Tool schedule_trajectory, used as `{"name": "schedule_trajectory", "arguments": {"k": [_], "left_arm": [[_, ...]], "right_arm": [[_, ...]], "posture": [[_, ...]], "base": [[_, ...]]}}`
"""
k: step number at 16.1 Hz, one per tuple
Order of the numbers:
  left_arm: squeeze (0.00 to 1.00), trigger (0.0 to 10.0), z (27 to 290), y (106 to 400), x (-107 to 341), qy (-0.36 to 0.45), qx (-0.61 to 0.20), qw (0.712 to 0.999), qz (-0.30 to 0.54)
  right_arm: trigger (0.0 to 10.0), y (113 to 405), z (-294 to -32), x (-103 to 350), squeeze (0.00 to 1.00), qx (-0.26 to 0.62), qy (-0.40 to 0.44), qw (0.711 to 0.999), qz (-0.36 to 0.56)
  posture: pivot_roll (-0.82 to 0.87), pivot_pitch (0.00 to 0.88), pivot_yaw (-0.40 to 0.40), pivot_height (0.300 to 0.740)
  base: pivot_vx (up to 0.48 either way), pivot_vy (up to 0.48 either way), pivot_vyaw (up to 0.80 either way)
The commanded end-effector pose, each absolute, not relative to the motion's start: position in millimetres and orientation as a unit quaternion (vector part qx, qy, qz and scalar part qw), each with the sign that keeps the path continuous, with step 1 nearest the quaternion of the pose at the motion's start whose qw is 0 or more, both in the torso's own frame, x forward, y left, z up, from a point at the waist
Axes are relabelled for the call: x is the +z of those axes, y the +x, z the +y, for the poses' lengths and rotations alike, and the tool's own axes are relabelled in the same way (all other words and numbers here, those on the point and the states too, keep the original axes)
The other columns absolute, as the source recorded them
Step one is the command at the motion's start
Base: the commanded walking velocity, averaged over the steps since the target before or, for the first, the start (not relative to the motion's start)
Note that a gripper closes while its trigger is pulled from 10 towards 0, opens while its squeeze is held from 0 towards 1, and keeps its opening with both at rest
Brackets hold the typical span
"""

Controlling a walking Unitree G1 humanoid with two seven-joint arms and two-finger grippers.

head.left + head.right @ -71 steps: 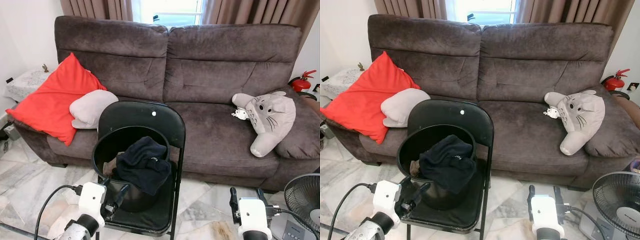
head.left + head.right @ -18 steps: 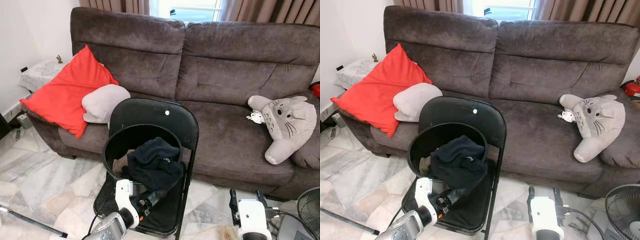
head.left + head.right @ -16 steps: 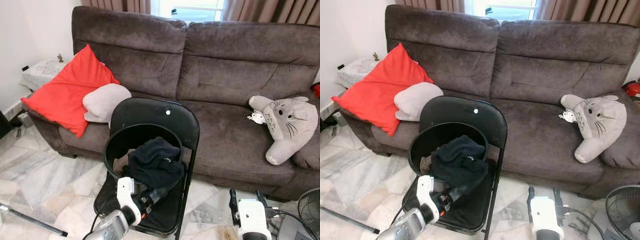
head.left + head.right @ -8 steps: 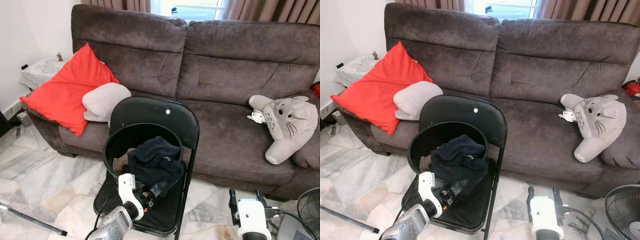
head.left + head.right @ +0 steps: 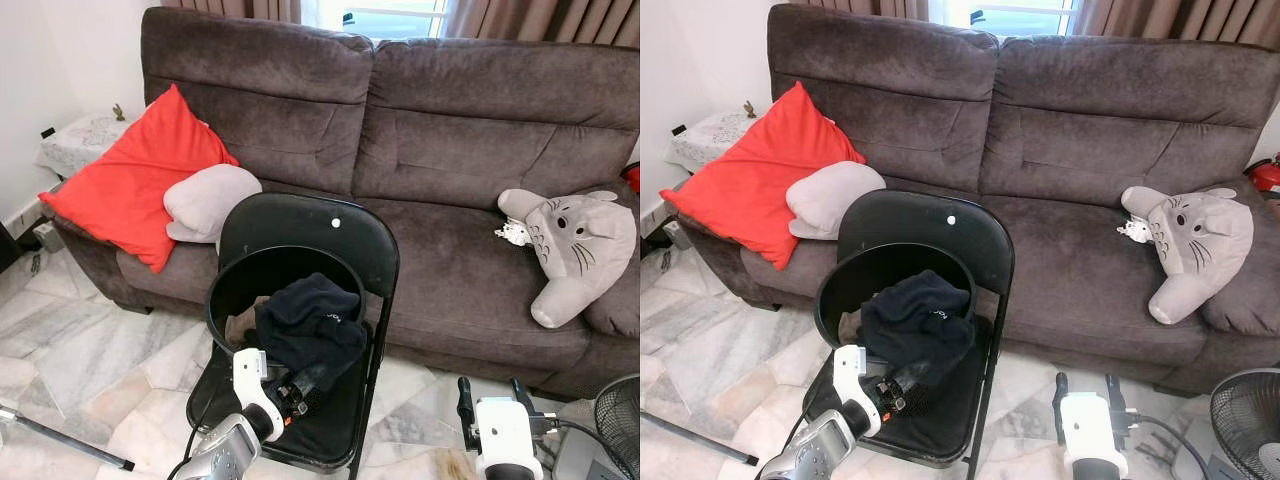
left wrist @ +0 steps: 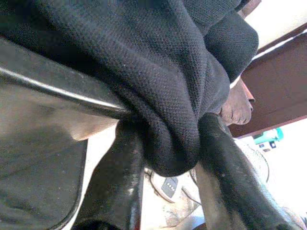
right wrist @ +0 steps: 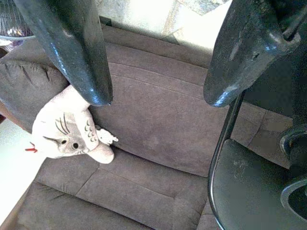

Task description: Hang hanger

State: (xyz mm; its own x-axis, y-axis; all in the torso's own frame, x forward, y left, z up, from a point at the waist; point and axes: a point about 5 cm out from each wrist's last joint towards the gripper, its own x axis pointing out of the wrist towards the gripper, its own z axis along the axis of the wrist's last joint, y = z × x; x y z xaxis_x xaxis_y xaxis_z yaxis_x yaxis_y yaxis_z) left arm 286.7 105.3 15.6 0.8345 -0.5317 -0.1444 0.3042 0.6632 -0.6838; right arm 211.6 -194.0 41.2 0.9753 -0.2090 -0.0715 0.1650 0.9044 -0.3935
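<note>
Beyond the left gripper (image 5: 312, 381) stands the brown sofa (image 5: 450, 150), and under it the black folding chair (image 5: 300, 240) carrying a black basket (image 5: 225, 290), probably set there to bring laundry within reach. Over the basket's near rim hangs a dark garment (image 5: 305, 325); the left fingers (image 6: 120, 182) straddle a fold of it, closed on the cloth. The right gripper (image 5: 492, 400) waits low and spread wide, holding nothing. No hanger can be made out (perhaps buried under the garment).
</note>
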Motion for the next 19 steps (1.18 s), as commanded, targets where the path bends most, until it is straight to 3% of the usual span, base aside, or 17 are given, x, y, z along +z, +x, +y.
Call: {"name": "schedule_trajectory", "arguments": {"k": [1, 10, 19], "left_arm": [[0.0, 0.0, 106.8, 286.6, 14.6, -0.335, -0.235, 0.896, 0.171], [0.0, 0.0, 117.8, 280.3, 17.8, -0.304, -0.297, 0.888, 0.173], [0.0, 0.0, 123.2, 298.0, 68.3, -0.369, -0.298, 0.877, 0.07]], "right_arm": [[10.0, 212.1, -193.8, 40.7, 0.0, -0.093, -0.197, 0.974, 0.059], [10.0, 213.7, -192.7, 39.6, 0.0, -0.089, -0.197, 0.975, 0.061], [10.0, 217.2, -192.0, 40.7, 0.0, -0.089, -0.194, 0.975, 0.054]], "posture": [[-0.08, 0.05, -0.006, 0.74], [-0.07, 0.047, -0.009, 0.74], [-0.06, 0.024, 0.0, 0.74]], "base": [[0.0, 0.0, 0.0], [0.0, 0.0, 0.0], [0.0, 0.0, 0.0]]}}
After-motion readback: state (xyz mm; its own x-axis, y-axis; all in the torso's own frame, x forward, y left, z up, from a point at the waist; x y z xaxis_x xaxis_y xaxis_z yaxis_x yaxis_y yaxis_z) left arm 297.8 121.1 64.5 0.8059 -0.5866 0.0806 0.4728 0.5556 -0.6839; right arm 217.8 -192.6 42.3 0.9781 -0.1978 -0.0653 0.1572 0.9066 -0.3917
